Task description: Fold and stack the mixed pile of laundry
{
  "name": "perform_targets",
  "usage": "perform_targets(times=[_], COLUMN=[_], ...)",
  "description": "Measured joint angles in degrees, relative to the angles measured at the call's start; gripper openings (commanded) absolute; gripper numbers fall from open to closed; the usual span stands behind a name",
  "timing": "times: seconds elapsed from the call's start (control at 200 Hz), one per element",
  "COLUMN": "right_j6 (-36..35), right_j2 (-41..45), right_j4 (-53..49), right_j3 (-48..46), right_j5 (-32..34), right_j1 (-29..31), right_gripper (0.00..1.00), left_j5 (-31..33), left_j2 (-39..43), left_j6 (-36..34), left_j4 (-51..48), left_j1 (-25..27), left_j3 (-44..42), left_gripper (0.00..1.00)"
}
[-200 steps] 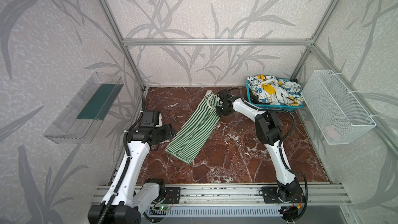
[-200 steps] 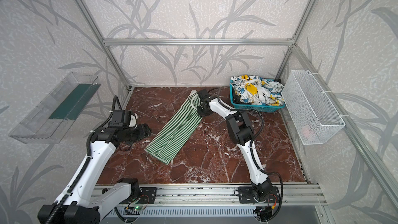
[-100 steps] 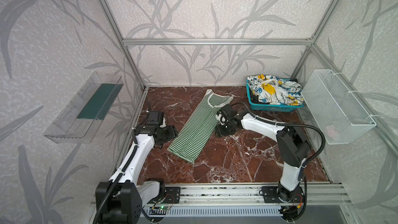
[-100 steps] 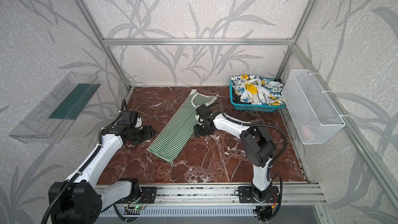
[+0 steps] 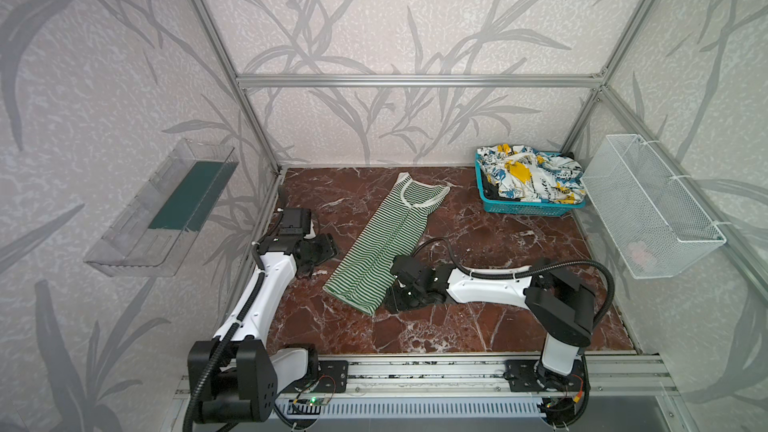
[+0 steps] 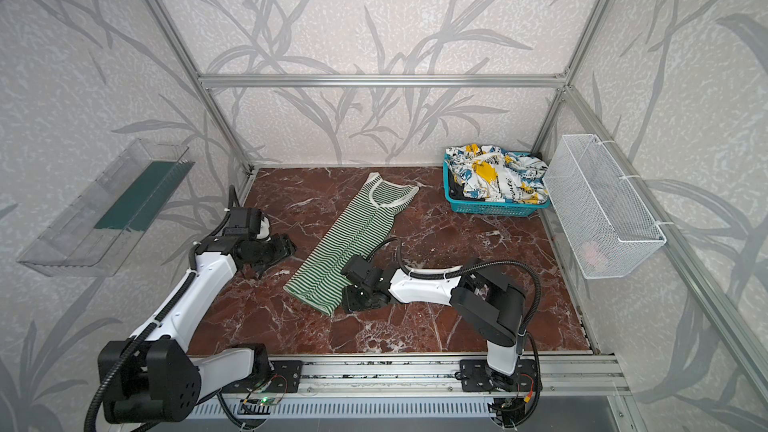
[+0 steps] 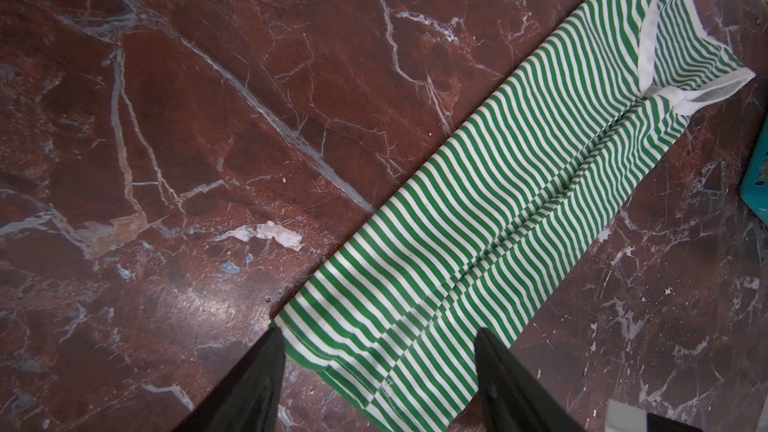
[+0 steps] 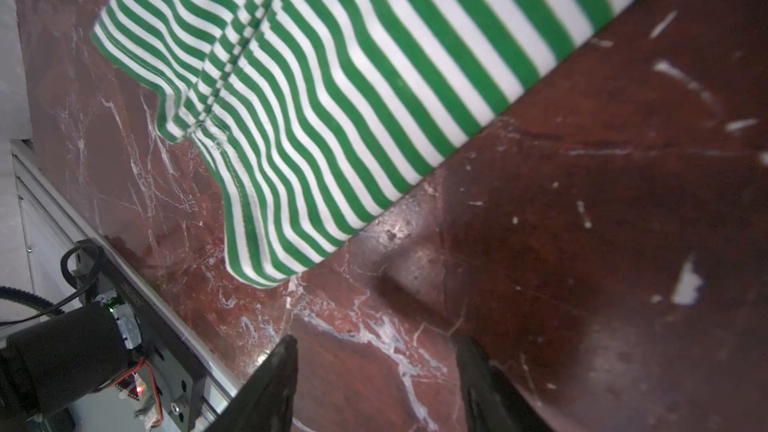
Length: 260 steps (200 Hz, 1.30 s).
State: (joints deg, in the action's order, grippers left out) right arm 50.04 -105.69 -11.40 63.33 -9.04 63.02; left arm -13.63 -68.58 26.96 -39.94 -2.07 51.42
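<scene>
1. The left gripper [image 7: 378, 334] has its jaws spread wide and grips nothing. From its wrist camera, the two dark fingers [image 7: 257, 376] frame the hem end of the green-and-white striped garment [image 7: 498, 209]. I cannot tell whether they touch the cloth.
2. The right gripper [image 8: 374, 340] is also well parted and holds nothing. Only bare marble shows between its fingers, and the hem corner of the striped garment [image 8: 332, 76] lies just beside it.
3. In both top views the left gripper [image 5: 322, 247] [image 6: 282, 247] sits near one long edge of the garment. The right gripper [image 5: 399, 297] [image 6: 353, 297] is low at the opposite side, by the near hem.
4. The striped garment [image 5: 386, 243] [image 6: 353, 238] lies flat as a long narrow strip, running diagonally across the red-brown marble tabletop [image 5: 478, 326]. Its white-trimmed neckline points to the back wall and a lengthwise crease runs down its middle.
5. A little apart from it, in the back right corner, a teal plastic basket [image 5: 523, 206] [image 6: 490, 209] stands on the table. A crumpled white garment with blue, yellow and black print [image 5: 528, 176] [image 6: 498, 176] is heaped in it, with some black cloth [image 5: 490, 189] showing underneath at one end.
6. A white wire mesh basket [image 5: 648, 209] [image 6: 602, 201] hangs on the right wall, with a small pinkish item [image 5: 640, 251] inside, too faint to make out.
7. A clear plastic shelf [image 5: 162, 205] is mounted on the left wall.
</scene>
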Motion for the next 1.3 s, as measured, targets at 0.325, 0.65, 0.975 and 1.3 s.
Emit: perform_targets(times=[0.325, 0.65, 0.975, 1.3], right_j6=[2.69, 2.05, 1.18, -8.37], right_j2=[-8.13, -10.01, 1.73, 8.39], right_j4=[0.85, -2.60, -0.20, -9.22], right_j3=[8.98, 11.17, -5.60, -9.31], right_j5=[1.14, 4.09, 4.57, 1.22], right_j1=[2.43, 3.13, -1.44, -6.14], right_gripper=[0.59, 0.18, 0.05, 0.40], left_j5=[-0.59, -1.70, -6.03, -3.76], left_j2=[0.00, 0.02, 0.02, 1.14], left_j6=[-0.59, -1.44, -1.92, -0.59], left_j4=[0.11, 0.09, 0.02, -0.37], left_j1=[-1.16, -1.70, -0.90, 5.68], left_j3=[0.11, 0.11, -0.42, -5.05], left_gripper=[0.71, 0.71, 0.67, 0.67])
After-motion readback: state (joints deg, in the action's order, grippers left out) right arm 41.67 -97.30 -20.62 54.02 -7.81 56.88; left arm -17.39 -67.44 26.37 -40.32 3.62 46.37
